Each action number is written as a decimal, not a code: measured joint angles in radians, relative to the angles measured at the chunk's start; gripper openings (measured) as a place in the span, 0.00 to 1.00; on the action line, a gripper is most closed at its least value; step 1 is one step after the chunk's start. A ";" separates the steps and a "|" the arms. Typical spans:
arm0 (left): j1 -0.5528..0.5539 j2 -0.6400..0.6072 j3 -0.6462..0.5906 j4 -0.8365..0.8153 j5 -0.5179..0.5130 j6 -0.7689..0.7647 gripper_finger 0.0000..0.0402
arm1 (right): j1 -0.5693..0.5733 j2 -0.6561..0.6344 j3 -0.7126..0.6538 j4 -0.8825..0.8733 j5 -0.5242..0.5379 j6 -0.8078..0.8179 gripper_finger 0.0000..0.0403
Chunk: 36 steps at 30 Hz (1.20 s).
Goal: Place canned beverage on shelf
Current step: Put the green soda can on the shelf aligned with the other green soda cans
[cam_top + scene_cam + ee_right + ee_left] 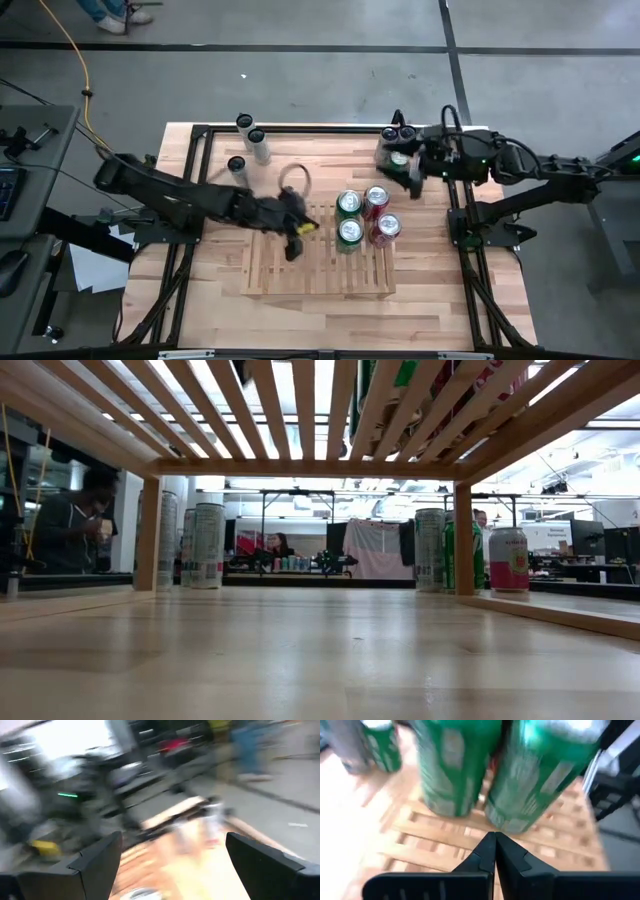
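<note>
Overhead, three silver cans [250, 142] are standing near the table's far-left edge, leaving bare butcher-block tabletop [215, 270] along the left and near sides. Reaching in from the left, the left gripper [293, 241] is hovering over the slatted shelf [300, 275], fingers pressed together and empty. Four beverage cans [365, 217], green and red, are crowding the shelf's right part. Farther right, the right gripper [170, 865] is hanging spread wide above a green can [399, 160] by the far-right corner.
</note>
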 joint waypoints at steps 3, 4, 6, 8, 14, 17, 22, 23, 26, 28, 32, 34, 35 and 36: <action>0.008 -0.127 0.000 -0.028 -0.054 -0.001 0.00 | -0.034 -0.013 0.001 -0.098 0.196 0.073 0.85; 0.008 -0.171 0.001 -0.026 -0.081 -0.001 0.00 | -0.055 -0.019 0.001 -0.162 0.237 0.115 0.85; 0.008 -0.253 0.001 -0.026 -0.140 -0.001 0.00 | -0.109 -0.023 0.001 -0.337 0.278 0.216 0.85; 0.008 -0.326 0.002 -0.019 -0.200 -0.001 0.00 | -0.171 -0.019 0.000 -0.558 0.280 0.347 0.85; 0.008 -0.453 0.002 -0.021 -0.312 0.022 0.00 | -0.299 -0.070 -0.231 -0.693 0.159 0.524 0.85; 0.008 -0.469 0.002 -0.020 -0.328 0.025 0.00 | -0.366 -0.120 -0.393 -0.489 0.031 0.521 0.85; 0.008 -0.452 0.001 -0.018 -0.338 0.024 0.00 | -0.505 -0.105 -0.514 -0.263 -0.096 0.521 0.85; 0.008 -0.447 0.001 -0.021 -0.339 0.019 0.00 | -0.524 -0.086 -0.519 -0.237 -0.109 0.509 0.85; 0.007 -0.423 0.000 -0.021 -0.339 -0.002 0.00 | -0.565 -0.024 -0.499 -0.217 -0.097 0.463 0.85; 0.007 -0.414 0.000 -0.024 -0.339 -0.002 0.00 | -0.584 0.020 -0.474 -0.223 -0.085 0.423 0.85; 0.007 -0.397 0.001 -0.023 -0.339 -0.017 0.00 | -0.597 0.110 -0.423 -0.237 -0.086 0.358 0.85; 0.007 -0.395 0.001 -0.022 -0.339 -0.034 0.00 | -0.598 0.155 -0.406 -0.256 -0.086 0.336 0.85; 0.007 -0.395 0.001 -0.021 -0.339 -0.041 0.00 | -0.598 0.173 -0.402 -0.267 -0.079 0.329 0.85; 0.007 -0.395 0.001 -0.020 -0.339 -0.045 0.00 | -0.598 0.190 -0.397 -0.271 -0.071 0.324 0.85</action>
